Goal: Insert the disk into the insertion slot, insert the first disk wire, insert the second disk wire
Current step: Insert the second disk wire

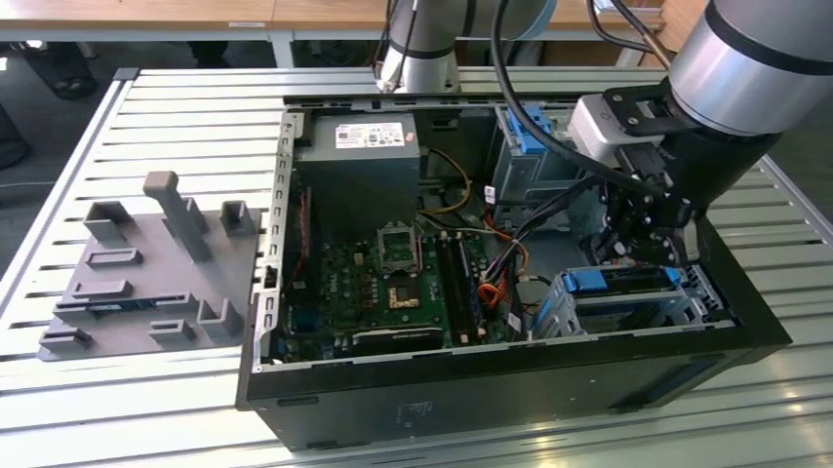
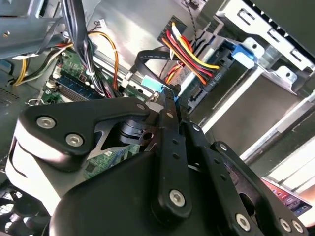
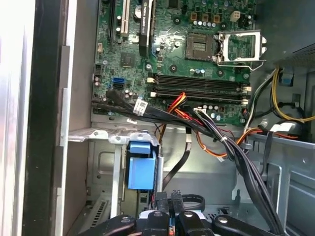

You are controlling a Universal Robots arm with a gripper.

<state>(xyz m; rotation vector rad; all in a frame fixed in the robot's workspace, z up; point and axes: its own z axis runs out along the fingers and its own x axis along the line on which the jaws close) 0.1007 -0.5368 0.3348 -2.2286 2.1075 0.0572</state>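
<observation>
Pincer (image 1: 645, 252) is down inside the open computer case (image 1: 521, 380), at the exterior view's right, just over the far edge of the insertion slot (image 1: 696, 292).

Fingers are clenched: in the second wrist view the tips (image 2: 170, 98) meet on a small blue plug at the end of the flat black wire (image 2: 147, 56). The first wrist view shows the same grip (image 3: 171, 201), with the black wire (image 3: 184, 157) looping up from between the fingers.

The disk (image 1: 622, 281) sits in the slot, near-right corner of the case. From the exterior view its bright blue carrier frame shows only as a tab at each end, with the dark disk body between them, lying flat across the top of the low silver cage. The second wrist view shows a blue carrier tab (image 2: 241, 51) against the slot's sheet-metal bracket (image 2: 275, 69). I can't make out the label side.

The red-yellow-black wire bundle (image 2: 189, 54) ends in a black connector (image 2: 214, 78) that sits against the disk's back edge, right beside my fingertips. I can't tell whether it's fully seated.

The plug I'm holding is just beside that connector. I can't tell whether it touches the disk.

The motherboard (image 1: 377, 283) lies to the exterior view's left of the slot, with loose cables between them. A grey fixture plate (image 1: 143, 273) sits well apart on the slatted table (image 1: 156, 97).
</observation>
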